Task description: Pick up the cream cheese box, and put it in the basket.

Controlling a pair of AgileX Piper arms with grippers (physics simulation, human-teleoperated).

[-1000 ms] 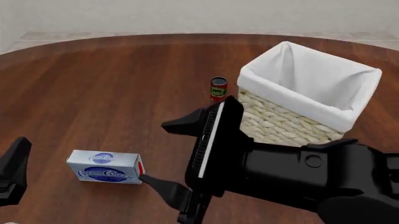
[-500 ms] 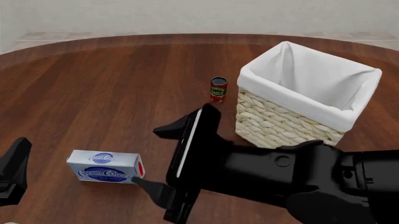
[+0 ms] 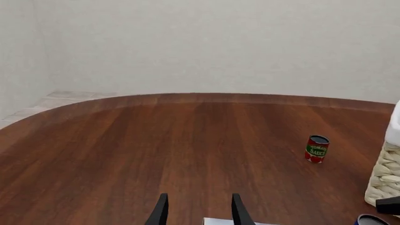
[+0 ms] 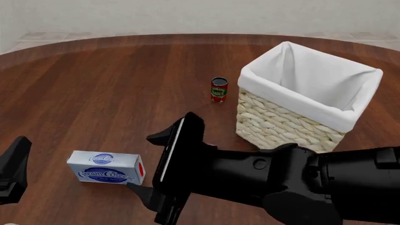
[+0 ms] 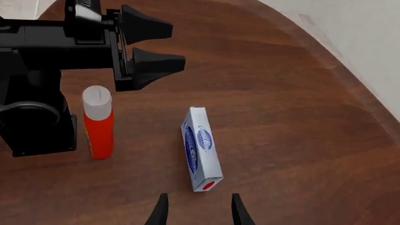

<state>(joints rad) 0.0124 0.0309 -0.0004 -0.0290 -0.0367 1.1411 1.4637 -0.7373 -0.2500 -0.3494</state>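
Right tool (image 5: 196, 209) released near cream cheese box (image 4: 106, 167), fingertips in view, left tool (image 4: 11, 173) mostly out of frame

One carton (image 4: 106, 168), one basket (image 4: 293, 122), one can (image 4: 218, 89), one bottle (image 5: 99, 122)

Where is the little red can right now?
In the front view, the red can stands upright on the table, just left of the basket and farther away than the cream cheese box.
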